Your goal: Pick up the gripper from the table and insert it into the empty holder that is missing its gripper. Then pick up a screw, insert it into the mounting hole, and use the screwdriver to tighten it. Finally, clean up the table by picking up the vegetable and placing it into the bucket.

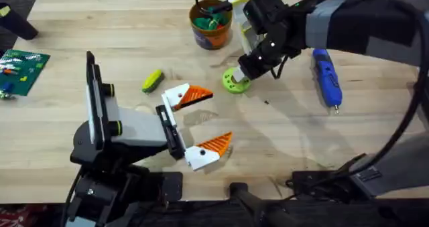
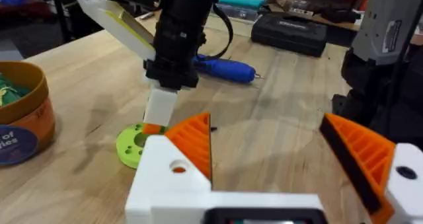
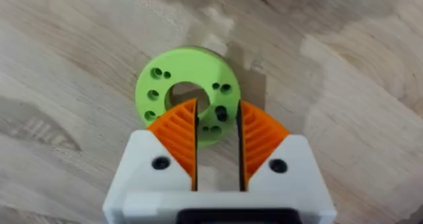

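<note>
Wooden worktop [image 1: 100,36] carries the vegetable [image 1: 153,80] left of centre and the bucket [image 1: 210,24] at the far edge. Right gripper [image 3: 217,121], nearly closed, straddles the green disc [image 3: 192,92]; squeeze gently. Left gripper [image 1: 200,123] stands wide apart.

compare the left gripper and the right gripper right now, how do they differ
The left gripper has its fingers spread wide apart with nothing between them; the right gripper has its fingers close together, a narrow gap left. The left gripper sits near the table's middle, over bare wood; the right gripper is down over the green disc, fingertips at its rim. Both have white fingers with orange ribbed pads.
</note>
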